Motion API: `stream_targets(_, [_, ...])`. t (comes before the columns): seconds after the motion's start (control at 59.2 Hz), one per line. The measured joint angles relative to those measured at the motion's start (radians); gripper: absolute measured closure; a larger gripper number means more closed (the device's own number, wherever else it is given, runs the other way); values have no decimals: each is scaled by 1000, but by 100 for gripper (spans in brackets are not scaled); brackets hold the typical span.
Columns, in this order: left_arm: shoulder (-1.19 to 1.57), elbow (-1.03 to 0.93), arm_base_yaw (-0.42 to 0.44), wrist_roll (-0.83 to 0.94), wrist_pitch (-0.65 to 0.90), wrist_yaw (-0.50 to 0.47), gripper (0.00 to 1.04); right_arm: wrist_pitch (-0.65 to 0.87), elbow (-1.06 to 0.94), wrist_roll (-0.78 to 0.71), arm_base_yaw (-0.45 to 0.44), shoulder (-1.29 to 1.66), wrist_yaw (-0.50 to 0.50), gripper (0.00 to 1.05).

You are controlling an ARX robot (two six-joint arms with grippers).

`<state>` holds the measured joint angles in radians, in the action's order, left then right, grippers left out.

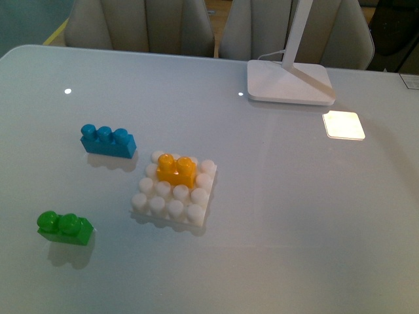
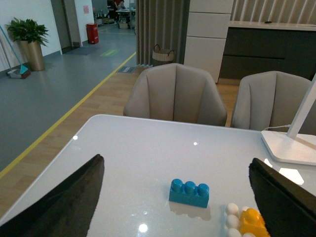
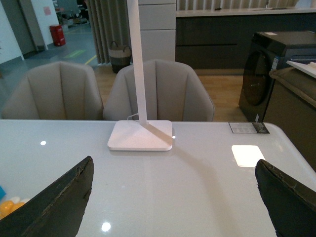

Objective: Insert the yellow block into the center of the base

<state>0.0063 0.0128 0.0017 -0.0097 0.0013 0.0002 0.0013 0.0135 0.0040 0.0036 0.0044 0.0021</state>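
Yellow block (image 1: 176,170) sits on base (image 1: 196,212), just behind its center, studs up. Both end effectors (image 2: 175,197) (image 3: 173,197) spread apart, empty, clear of base. Insertion looks done; next: verify seating.

Item count on the worktop (image 1: 275,196): one yellow block (image 1: 176,169), one blue three-stud brick (image 1: 108,141), one green two-stud brick (image 1: 64,228), one white studded base (image 1: 175,196), one white lamp (image 1: 290,77). Bricks total three. Behind the worktop: two upholstered chairs (image 2: 175,94). Further back: one potted plant (image 2: 28,39), one wicker basket (image 2: 163,54).
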Motion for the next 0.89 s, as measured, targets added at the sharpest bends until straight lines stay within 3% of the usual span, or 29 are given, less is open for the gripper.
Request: stream_targets(0.895, [0,0,0,2,0,0,7,0,0,0,0,0,0,9])
